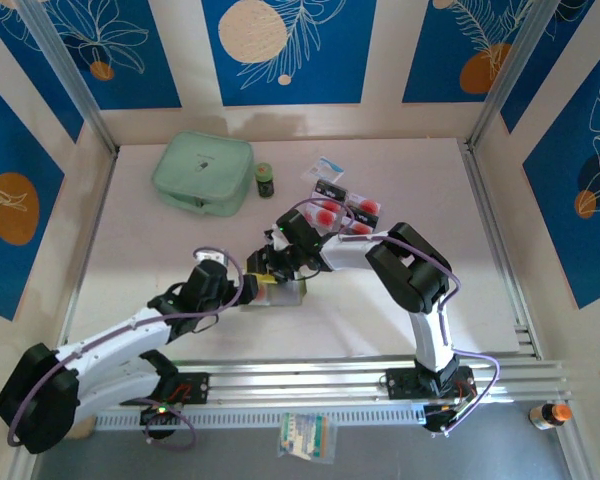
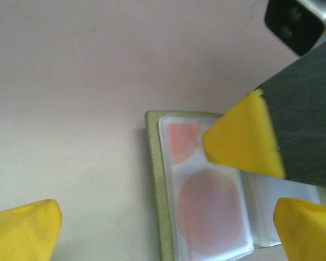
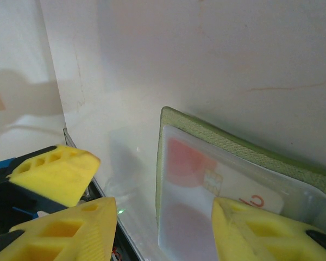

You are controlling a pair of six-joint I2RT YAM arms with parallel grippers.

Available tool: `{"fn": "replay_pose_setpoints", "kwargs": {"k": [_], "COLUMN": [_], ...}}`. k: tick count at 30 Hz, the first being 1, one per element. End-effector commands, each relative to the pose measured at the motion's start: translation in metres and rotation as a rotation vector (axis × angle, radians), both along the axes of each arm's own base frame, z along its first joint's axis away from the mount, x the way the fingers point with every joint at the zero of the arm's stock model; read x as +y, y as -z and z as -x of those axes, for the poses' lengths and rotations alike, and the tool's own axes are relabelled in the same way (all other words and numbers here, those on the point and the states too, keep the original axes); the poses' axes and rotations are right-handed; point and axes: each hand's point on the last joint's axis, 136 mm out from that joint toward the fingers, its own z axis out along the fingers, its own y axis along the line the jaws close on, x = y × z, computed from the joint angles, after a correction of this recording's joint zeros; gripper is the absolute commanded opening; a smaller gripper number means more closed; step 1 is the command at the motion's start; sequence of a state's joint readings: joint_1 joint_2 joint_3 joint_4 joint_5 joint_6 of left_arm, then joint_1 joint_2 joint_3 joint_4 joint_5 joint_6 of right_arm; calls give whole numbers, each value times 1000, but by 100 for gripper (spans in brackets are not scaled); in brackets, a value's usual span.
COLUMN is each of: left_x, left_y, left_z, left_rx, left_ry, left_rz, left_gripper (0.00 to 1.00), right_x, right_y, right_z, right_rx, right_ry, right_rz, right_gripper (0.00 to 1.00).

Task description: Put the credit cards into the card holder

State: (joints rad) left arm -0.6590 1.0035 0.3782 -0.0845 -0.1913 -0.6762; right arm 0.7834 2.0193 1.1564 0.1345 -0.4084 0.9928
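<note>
Your left gripper (image 2: 167, 220) hangs spread wide, gripping nothing, over the open card holder (image 2: 155, 185), which lies near the middle of the table (image 1: 430, 280). At least one red-dot card (image 2: 211, 209) sits inside a clear sleeve. Your right gripper (image 3: 165, 217) stands part-spread with one finger on that sleeve, pinching nothing I can see. Several loose credit cards (image 1: 342, 205) lie toward the far edge, right of centre, so most of the job looks undone.

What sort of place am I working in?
Probably a robot test booth: aluminium frame around the table, printed blue panels behind, arms bolted to a rail.
</note>
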Motion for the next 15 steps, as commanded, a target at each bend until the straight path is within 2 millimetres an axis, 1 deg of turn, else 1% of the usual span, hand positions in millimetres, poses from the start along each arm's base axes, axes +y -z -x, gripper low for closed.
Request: {"fn": "replay_pose_setpoints", "kwargs": {"k": [1,6,10,13,15], "left_x": [3,4,5,9,12], "left_y": [12,26,32,36,40], "left_z": [-2,-1,-3,-3,-1], "left_rx": [17,51,62,76,94], "left_ry": [-22,-25,-30,-46,-61], "left_rz": [-5,-30,-50,-73,-94], "left_gripper": [100,100,100,100,100], "right_x": [2,2,2,0,-4], "right_y": [1,-1,-4,-12,-22], "right_z": [2,2,1,0,-4], "right_rx": [31,38,40,28,11], "right_ry": [-4,5,7,8,14], "right_rz": [-3,-16,-26,-39,-48], "right_gripper": [50,50,50,49,49]}}
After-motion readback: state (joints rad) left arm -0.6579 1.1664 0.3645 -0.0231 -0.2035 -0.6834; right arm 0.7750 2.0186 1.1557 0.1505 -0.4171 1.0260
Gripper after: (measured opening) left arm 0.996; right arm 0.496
